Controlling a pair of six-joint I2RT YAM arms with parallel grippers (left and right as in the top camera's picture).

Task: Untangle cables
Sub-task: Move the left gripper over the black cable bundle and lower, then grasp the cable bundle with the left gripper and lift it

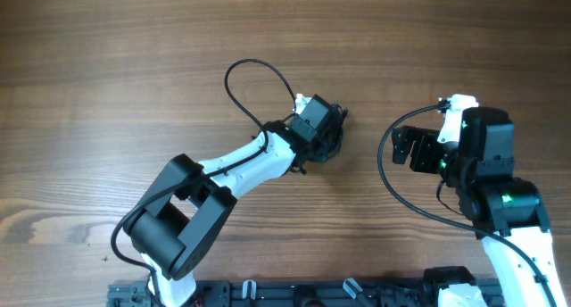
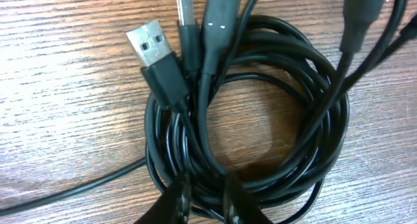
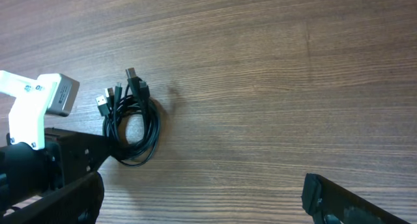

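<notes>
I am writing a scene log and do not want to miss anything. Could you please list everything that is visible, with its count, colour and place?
cables: one coiled bundle, number of cords unclear, black, on the table at the left gripper
USB plug: one, silver with black housing, at the bundle's edge; more plug ends beside it
table: one, brown wood
arm wiring: two black loops, one on each arm
left gripper: one, black, fingertips at the bundle; open or shut unclear
right gripper: one, black, open, apart from the bundle
</notes>
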